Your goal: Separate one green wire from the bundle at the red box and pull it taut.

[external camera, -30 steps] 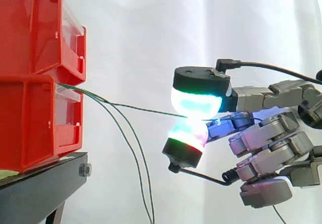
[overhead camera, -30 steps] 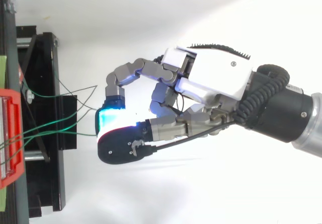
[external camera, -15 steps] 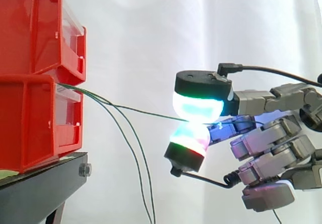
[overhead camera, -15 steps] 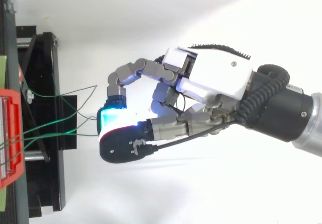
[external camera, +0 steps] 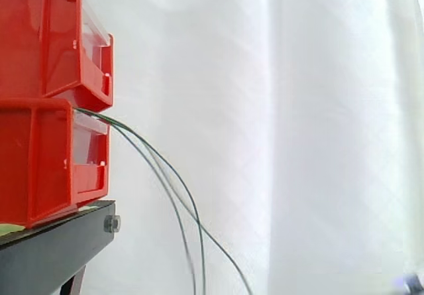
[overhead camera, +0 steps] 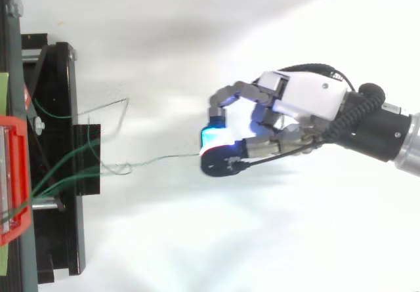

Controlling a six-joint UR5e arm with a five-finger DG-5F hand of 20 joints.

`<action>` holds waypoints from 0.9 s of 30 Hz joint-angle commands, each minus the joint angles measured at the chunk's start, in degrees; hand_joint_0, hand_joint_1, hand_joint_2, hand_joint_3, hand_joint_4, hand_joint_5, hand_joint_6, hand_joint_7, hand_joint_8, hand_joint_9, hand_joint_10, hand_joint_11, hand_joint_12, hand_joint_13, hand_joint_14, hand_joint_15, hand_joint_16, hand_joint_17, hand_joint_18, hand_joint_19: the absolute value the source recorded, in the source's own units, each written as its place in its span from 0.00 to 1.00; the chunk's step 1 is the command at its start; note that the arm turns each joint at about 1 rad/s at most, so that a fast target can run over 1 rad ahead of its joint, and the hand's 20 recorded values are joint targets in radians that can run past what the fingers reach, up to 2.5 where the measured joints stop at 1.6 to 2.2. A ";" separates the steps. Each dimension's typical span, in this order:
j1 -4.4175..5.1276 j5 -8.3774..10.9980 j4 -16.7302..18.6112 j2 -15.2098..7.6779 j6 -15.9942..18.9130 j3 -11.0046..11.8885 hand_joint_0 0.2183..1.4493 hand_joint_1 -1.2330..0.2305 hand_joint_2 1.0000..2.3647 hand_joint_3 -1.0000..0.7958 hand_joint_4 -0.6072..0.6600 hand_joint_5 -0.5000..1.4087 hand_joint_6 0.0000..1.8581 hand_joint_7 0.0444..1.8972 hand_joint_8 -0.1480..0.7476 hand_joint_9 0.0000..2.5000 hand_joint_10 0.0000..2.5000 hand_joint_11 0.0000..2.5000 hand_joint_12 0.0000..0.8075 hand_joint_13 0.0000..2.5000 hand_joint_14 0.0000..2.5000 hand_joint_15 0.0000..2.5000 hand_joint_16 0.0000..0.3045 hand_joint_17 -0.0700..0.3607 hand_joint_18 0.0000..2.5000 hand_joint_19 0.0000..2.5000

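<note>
Thin, slightly wavy green wire [overhead camera: 167, 158] from red box [external camera: 46, 169] to pinch of robot hand [overhead camera: 303, 100]

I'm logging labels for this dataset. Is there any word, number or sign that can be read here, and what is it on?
No text can be read in these pictures.
Red bins: plain faces, no print.
Black stand: no marking.
Hand and the green wire it pinches: no legible label or tag.
</note>
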 commanded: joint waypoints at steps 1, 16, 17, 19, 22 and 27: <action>0.00 0.00 0.00 0.00 -0.04 -8.09 0.33 0.30 0.01 0.52 0.48 0.22 0.48 0.62 0.49 0.64 0.57 0.54 0.47 0.60 0.73 0.39 0.20 0.48 0.53 0.46; 0.00 0.00 8.97 0.00 -0.04 -8.09 0.33 0.30 0.01 0.52 0.48 0.22 0.48 0.62 0.50 0.64 0.57 0.53 0.47 0.60 0.73 0.38 0.20 0.48 0.53 0.46; 0.00 0.00 10.02 0.00 -0.04 -8.09 0.33 0.30 0.01 0.52 0.48 0.22 0.48 0.62 0.49 0.64 0.57 0.53 0.47 0.60 0.73 0.38 0.20 0.48 0.53 0.46; 0.00 0.00 10.90 0.00 0.05 -8.09 0.33 0.30 0.01 0.52 0.48 0.22 0.48 0.62 0.50 0.64 0.57 0.53 0.47 0.60 0.73 0.38 0.20 0.48 0.53 0.46; 0.00 -0.09 12.83 0.00 0.05 -8.09 0.33 0.30 0.01 0.52 0.48 0.22 0.48 0.62 0.50 0.64 0.57 0.53 0.47 0.60 0.73 0.38 0.20 0.48 0.53 0.46; 0.00 -0.09 15.03 0.00 0.05 -8.09 0.33 0.30 0.01 0.52 0.48 0.22 0.48 0.62 0.50 0.64 0.57 0.54 0.47 0.60 0.73 0.38 0.20 0.48 0.53 0.47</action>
